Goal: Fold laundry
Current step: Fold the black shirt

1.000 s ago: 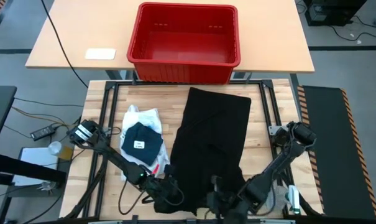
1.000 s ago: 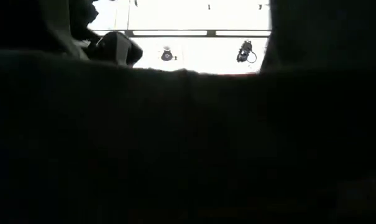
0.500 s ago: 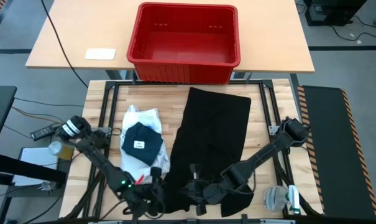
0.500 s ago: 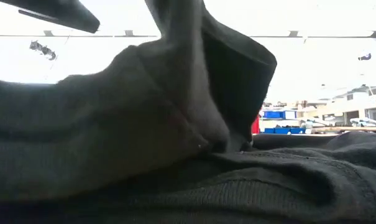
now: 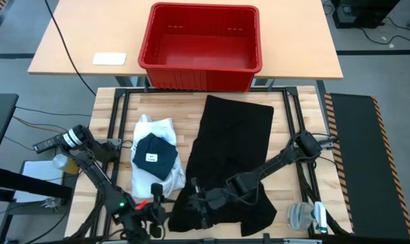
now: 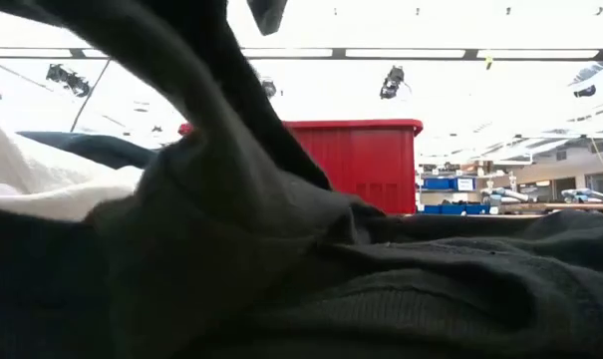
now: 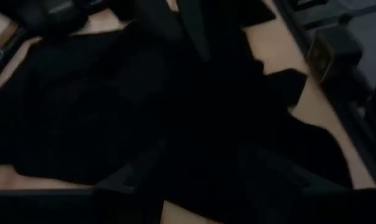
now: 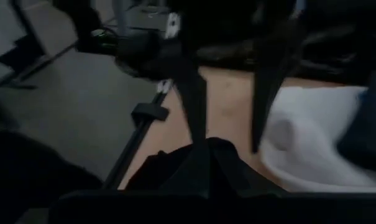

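Risk: the black garment could slip from the right hand if its thin pinch of cloth gives, and the fold would fall crooked.
Second risk: the lifted hem could drag over the white shirt just beside it and pull the dark piece lying on top askew.
Right hand: shut tight on the near hem of the black garment, held low over the counter at its near edge, arm stretched across from the right.
Left hand: set apart and empty, judged by the left wrist view; drawn back at the near left corner, pointed toward the black cloth.
Laundry: black garment spread lengthwise mid-counter; shirt to its left.
Crate: empty, on the far table.
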